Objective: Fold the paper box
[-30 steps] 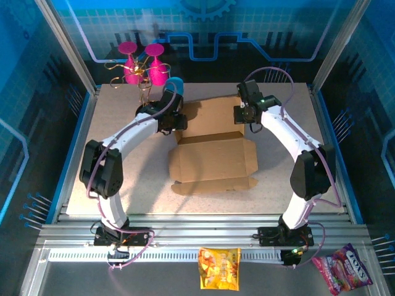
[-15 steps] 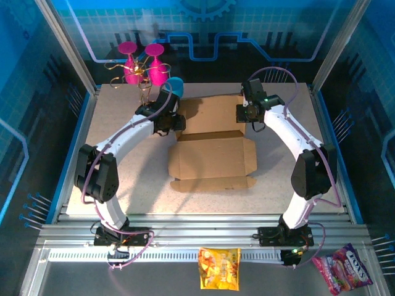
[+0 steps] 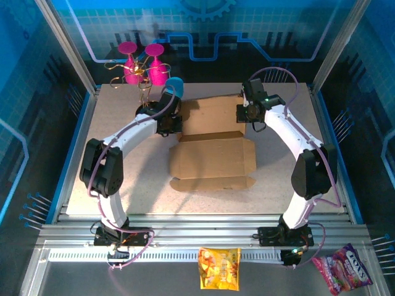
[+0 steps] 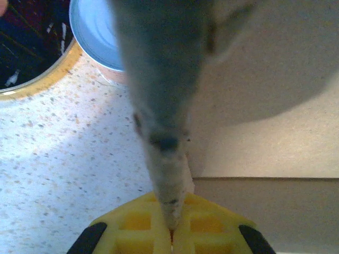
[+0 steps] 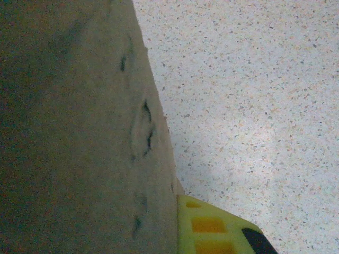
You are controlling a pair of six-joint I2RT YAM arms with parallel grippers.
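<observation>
Left gripper (image 3: 172, 123) pinched tight on the left edge of the paper box (image 3: 213, 159), at its raised rear panel. Right gripper (image 3: 246, 115) likewise closed on cardboard, at the same panel's right edge. Between the two, the rear panel tilted up off the speckled table (image 3: 123, 179). In front of it, the rest of the brown sheet lying flat near the table's middle, with a narrow front flap and small notched tabs toward the arm bases.

From the left wrist: yellow fingers (image 4: 132, 228) pressed together low in the frame, a thin cardboard edge caught between them and rising blurred up the picture, and to the right a flat panel with a fold line.

From the right wrist: one yellow pad (image 5: 209, 226) flush against the face of a dented cardboard wall, bare tabletop beyond.

At the table's rear left, a blue cup (image 3: 174, 84) near the left gripper, with two pink goblets (image 3: 156, 71) behind it. On the near rail, a yellow snack packet (image 3: 219, 268) and a pink packet (image 3: 343, 269).
</observation>
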